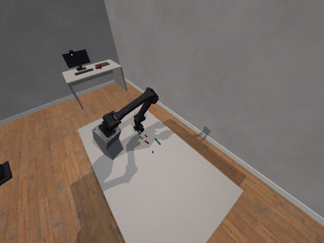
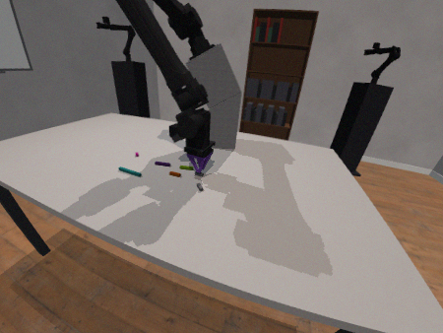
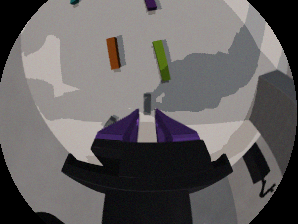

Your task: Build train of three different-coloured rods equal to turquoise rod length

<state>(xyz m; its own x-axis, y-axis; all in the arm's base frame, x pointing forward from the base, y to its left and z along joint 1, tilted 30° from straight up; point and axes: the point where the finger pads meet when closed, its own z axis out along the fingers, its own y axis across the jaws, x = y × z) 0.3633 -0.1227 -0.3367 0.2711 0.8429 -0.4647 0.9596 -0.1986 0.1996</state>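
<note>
My gripper [image 2: 198,172] hangs a little above the table, its purple fingers a narrow gap apart with nothing between them. A short grey rod [image 2: 200,186] lies on the table just below and in front of the fingertips; in the wrist view [image 3: 148,121] it [image 3: 147,103] shows right ahead of the gap. Beyond it lie a lime rod [image 3: 160,60] and an orange rod [image 3: 113,52] side by side, apart from each other. A small magenta rod [image 2: 137,154] lies alone farther away.
The arm's grey base block [image 1: 106,138] stands at the table's end behind the gripper. The rods lie in a loose cluster [image 1: 147,141] near it. Other arms on pedestals and a bookshelf [image 2: 276,74] stand off the table.
</note>
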